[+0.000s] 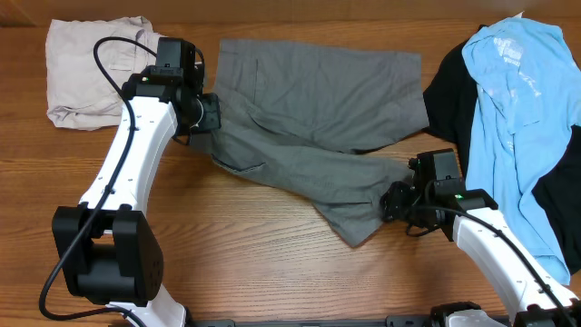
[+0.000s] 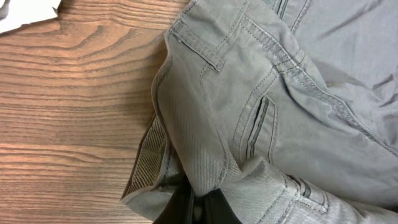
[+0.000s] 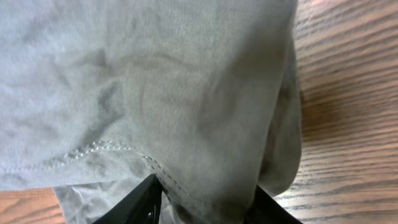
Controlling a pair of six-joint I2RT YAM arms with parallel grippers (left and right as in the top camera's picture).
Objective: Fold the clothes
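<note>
Grey shorts [image 1: 318, 109] lie half folded across the table's middle, one leg spread toward the back right, the other running to the front right. My left gripper [image 1: 207, 113] is shut on the shorts' waistband at the left; the left wrist view shows the belt loops and a back pocket [image 2: 261, 124] with cloth pinched between my fingers [image 2: 198, 208]. My right gripper [image 1: 395, 202] is closing on the hem of the front leg; in the right wrist view the grey cloth [image 3: 186, 93] fills the frame and sits between my fingers [image 3: 205, 202].
A folded beige garment [image 1: 91, 68] lies at the back left. A light blue shirt [image 1: 522, 100] over a black garment [image 1: 454, 91] is piled at the right edge. Bare wood table [image 1: 254, 254] shows at the front.
</note>
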